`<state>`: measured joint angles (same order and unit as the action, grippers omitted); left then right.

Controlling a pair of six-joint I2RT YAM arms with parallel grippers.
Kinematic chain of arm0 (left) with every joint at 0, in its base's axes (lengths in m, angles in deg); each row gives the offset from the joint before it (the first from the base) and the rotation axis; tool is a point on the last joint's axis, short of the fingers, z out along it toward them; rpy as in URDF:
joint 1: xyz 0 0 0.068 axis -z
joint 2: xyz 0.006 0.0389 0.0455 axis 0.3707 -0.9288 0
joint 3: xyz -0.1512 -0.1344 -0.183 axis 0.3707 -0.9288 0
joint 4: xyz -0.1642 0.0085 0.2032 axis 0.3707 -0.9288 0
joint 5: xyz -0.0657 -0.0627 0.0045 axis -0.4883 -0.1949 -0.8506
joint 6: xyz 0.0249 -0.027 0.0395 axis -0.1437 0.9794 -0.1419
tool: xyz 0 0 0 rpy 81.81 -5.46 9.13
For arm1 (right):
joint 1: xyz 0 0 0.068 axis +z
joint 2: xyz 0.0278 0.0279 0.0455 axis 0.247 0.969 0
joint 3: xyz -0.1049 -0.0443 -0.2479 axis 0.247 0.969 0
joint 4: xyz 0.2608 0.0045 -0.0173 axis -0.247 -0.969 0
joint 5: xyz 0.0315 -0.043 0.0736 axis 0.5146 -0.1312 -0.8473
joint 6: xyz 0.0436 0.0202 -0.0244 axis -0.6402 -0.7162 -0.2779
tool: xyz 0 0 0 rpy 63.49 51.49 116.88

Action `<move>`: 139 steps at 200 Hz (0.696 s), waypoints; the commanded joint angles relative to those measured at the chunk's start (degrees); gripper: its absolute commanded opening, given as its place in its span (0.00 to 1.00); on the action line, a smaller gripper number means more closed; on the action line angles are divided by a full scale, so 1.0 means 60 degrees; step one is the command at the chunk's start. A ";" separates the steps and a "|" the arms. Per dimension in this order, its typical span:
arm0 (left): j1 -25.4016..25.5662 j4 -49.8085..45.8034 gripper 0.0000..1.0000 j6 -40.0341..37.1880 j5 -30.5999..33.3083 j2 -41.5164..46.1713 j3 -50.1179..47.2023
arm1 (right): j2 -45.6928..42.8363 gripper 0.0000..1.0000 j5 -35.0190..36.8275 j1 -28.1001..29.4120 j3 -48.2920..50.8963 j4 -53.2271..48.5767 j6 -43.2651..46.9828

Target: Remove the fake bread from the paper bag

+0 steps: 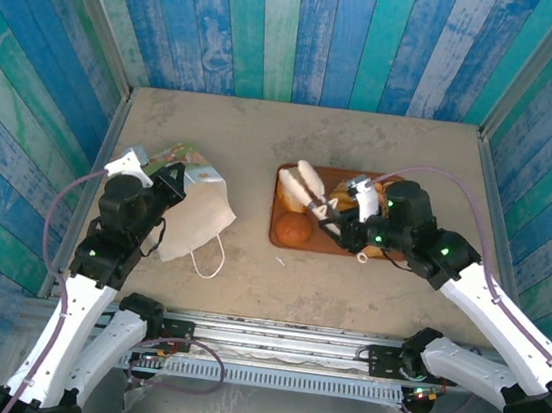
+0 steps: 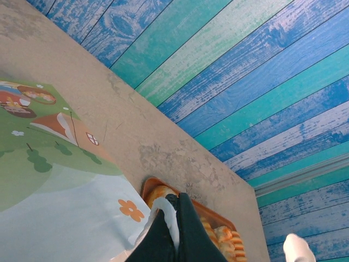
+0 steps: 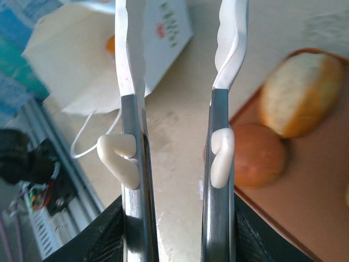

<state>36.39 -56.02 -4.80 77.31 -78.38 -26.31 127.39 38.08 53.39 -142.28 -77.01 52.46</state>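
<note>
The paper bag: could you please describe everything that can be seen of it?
The paper bag is small, white and creased, held up above the table by the left tool, apart from and left of the brown tray. A green-and-orange cartoon print covers one side, and a white cord loop handle trails toward the near edge. The left tool is shut on its paper edge. Whether anything is inside cannot be told.

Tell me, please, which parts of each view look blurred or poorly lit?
Right wrist: right fingers fairly crisp, pale loaf and round bun beyond them blurred, paper bag washed out. Left wrist: dark left fingers at the bottom edge soft, wall planks sharp. Top external: even light, faint shadows, no glare.
</note>
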 commanded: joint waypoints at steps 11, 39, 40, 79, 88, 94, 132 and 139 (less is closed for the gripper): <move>0.0010 -0.0090 0.00 -0.0010 0.0130 0.0083 0.0252 | 0.0447 0.44 0.0169 0.1216 -0.0348 0.0529 0.1075; 0.0007 -0.0031 0.00 0.0026 0.0038 0.0015 0.0262 | 0.1275 0.44 0.0731 0.2109 -0.0657 0.0443 0.1569; 0.0007 -0.0031 0.00 0.0030 0.0036 0.0012 0.0262 | 0.1305 0.44 0.0744 0.2133 -0.0672 0.0434 0.1592; 0.0007 -0.0010 0.00 -0.0003 0.0064 -0.0010 0.0264 | 0.2591 0.45 0.1633 0.3334 -0.1357 0.0170 0.2356; 0.0004 0.0011 0.00 -0.0010 0.0067 -0.0021 0.0287 | 0.2902 0.45 0.1865 0.3551 -0.1513 0.0138 0.2453; 0.0007 0.0026 0.00 -0.0024 0.0073 -0.0019 0.0292 | 0.3104 0.45 0.1983 0.3679 -0.1623 0.0119 0.2499; 0.0007 0.0069 0.00 -0.0025 0.0027 -0.0065 0.0234 | 0.4413 0.46 0.3063 0.4302 -0.2444 -0.0020 0.2669; 0.0001 0.0072 0.00 -0.0025 0.0015 -0.0063 0.0225 | 0.4670 0.46 0.3255 0.4395 -0.2642 -0.0146 0.2675</move>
<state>36.39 -56.35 -4.80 77.26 -78.75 -26.31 151.82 51.35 77.91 -153.90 -77.08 66.67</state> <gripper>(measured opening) 0.045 0.457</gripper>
